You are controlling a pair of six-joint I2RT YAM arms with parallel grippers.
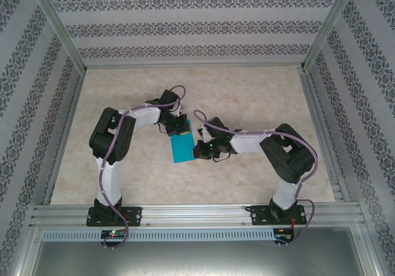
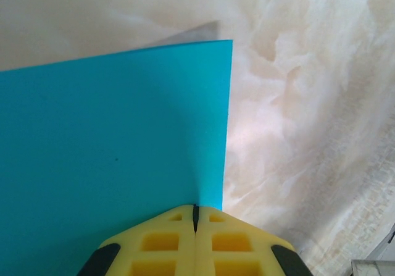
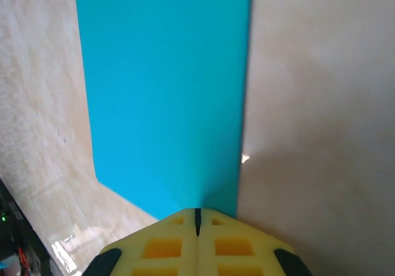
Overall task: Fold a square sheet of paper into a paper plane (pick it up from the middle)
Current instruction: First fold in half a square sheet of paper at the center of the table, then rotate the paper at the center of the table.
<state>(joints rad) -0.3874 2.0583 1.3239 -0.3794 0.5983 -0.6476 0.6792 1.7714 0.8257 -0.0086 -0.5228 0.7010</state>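
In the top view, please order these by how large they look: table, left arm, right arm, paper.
1. table, the largest
2. left arm and right arm: they look about alike, so I do not rank them
3. paper, the smallest

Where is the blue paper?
In the top view, the square sheet of paper is central, pinched by the left gripper at its far edge and the right gripper at its right edge.
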